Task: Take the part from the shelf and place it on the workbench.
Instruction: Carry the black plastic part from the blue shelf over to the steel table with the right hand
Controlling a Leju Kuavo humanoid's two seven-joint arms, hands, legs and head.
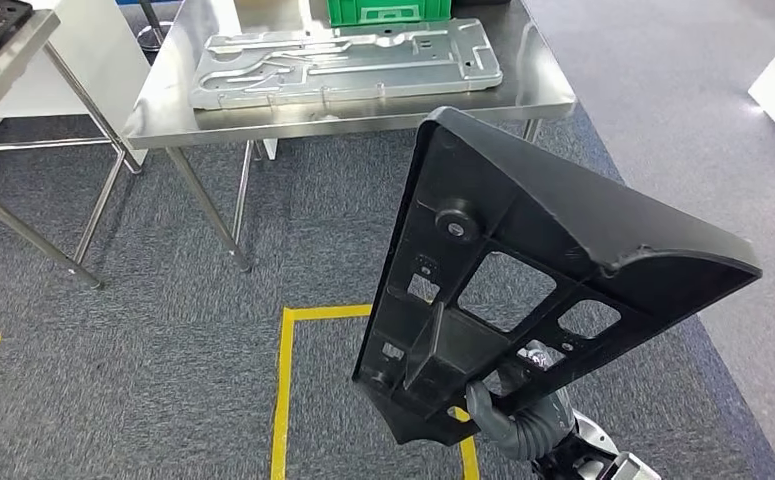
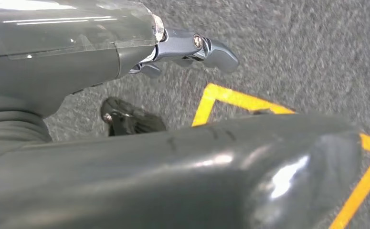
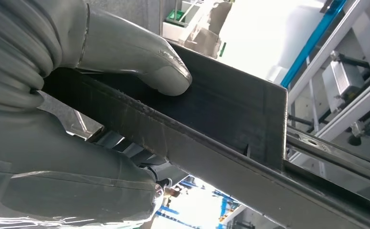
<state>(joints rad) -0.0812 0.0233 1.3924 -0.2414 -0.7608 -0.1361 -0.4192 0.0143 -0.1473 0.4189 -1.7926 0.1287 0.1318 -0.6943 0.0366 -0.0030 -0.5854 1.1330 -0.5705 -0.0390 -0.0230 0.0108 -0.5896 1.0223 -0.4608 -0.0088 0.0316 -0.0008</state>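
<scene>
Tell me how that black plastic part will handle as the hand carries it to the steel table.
The black part looks stiff: ribbed, with cutouts, showing no sag. It probably weighs little for its size, being thin and open. Held by the right hand at its low end only, the long upper span may swing, and the smooth edge under the thumb could slip.

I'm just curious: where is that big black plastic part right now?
In the head view the black part is held up on the right by the robot's right hand, above the carpet, short of the steel workbench.
</scene>
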